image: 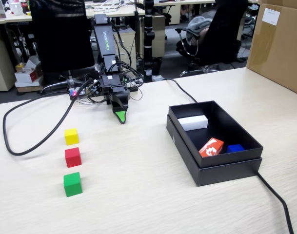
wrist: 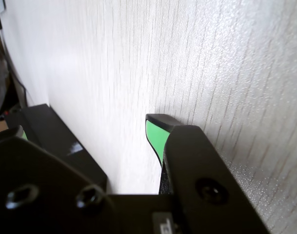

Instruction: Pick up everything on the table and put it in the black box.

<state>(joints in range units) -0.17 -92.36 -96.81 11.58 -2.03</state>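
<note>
Currently the gripper (image: 121,117) is folded down at the arm's base near the far edge of the table (image: 148,195), its green-faced tip pointing down at the surface and holding nothing. The fixed view shows only one tip, and the wrist view shows the green-lined finger (wrist: 155,136) over bare wood grain beside a black part of the gripper body, so whether the jaws are wide or narrow cannot be told. Three cubes stand in a column on the left of the fixed view, well apart from the gripper: the yellow cube (image: 71,136) farthest from the camera, the red cube (image: 72,157) in the middle, and the green cube (image: 72,184) nearest. The cubes do not touch one another. The black box (image: 221,170) sits on the right of the fixed view, well apart from the cubes, and contains a white block (image: 193,122), an orange-red block (image: 211,146) with white print, and a small blue object (image: 235,148) (its shape is hard to make out). A black cable (image: 36,141) curves across the table left of the cubes, and a brown carton (image: 280,44) stands at the far right.
</note>
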